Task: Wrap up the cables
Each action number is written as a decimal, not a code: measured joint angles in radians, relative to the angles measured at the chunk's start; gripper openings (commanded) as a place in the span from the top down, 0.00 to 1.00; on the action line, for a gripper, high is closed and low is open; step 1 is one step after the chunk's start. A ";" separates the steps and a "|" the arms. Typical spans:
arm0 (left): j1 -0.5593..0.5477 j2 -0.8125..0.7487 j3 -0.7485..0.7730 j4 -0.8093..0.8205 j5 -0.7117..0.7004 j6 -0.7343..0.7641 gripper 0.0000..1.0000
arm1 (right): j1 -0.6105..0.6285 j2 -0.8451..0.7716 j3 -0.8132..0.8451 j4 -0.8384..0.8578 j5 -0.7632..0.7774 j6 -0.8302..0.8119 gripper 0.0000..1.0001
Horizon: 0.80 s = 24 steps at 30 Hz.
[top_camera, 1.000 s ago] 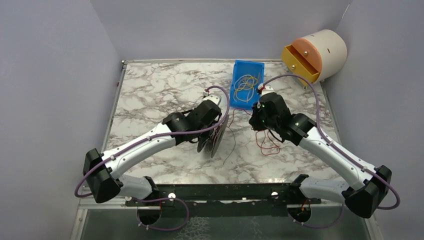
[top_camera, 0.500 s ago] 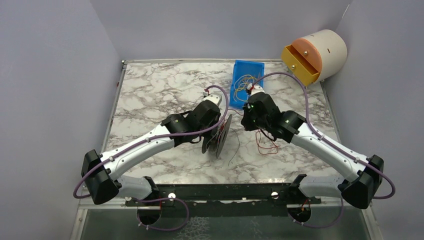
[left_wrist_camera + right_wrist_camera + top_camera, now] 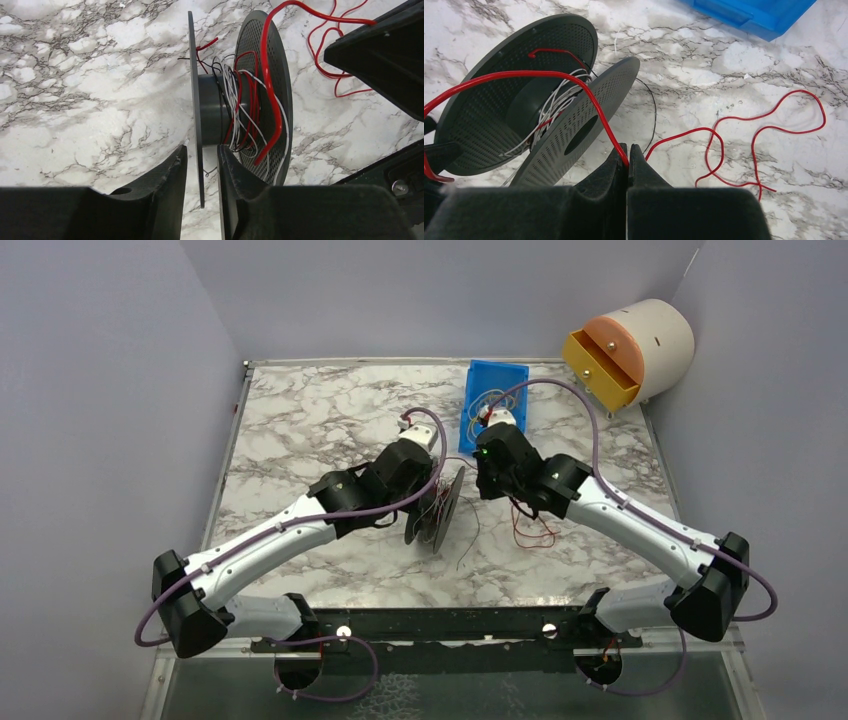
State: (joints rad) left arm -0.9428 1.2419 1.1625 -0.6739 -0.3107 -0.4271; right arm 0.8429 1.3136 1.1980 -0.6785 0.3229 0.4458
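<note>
A dark grey spool [image 3: 441, 508] stands on edge at the table's middle, with red, white and dark cables wound on its hub [image 3: 212, 107]. My left gripper [image 3: 424, 498] straddles its near flange [image 3: 198, 125], slightly open. My right gripper [image 3: 488, 476] is just right of the spool, shut on a red cable [image 3: 549, 73]. That cable arcs over the perforated flange [image 3: 574, 135] into the spool. Its loose tail [image 3: 535, 530] lies in loops on the marble. In the left wrist view the red cable [image 3: 272, 100] crosses the far flange.
A blue bin [image 3: 497, 430] with yellow wires sits behind the right gripper, also seen in the right wrist view [image 3: 764, 15]. A white cylinder with a yellow drawer [image 3: 630, 350] stands at the back right. A thin dark wire [image 3: 468, 540] trails from the spool.
My right gripper has moved left, toward the spool, drawing the red cable along. My left gripper has opened slightly.
</note>
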 measured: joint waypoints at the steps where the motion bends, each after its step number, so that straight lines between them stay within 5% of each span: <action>1: 0.000 -0.009 0.000 0.000 0.000 0.003 0.66 | 0.003 0.006 0.005 -0.006 0.006 0.001 0.99; 13: 0.000 -0.113 -0.015 0.024 -0.027 0.022 0.43 | 0.054 0.089 0.092 -0.107 0.111 0.035 0.99; 24: 0.000 -0.113 -0.017 0.048 -0.026 0.051 0.36 | 0.116 0.168 0.139 -0.194 0.225 0.091 0.99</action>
State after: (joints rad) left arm -0.9428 1.1286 1.1454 -0.6262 -0.3363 -0.3763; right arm 0.9592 1.4815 1.3373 -0.8726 0.5480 0.5365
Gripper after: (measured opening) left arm 0.634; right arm 0.030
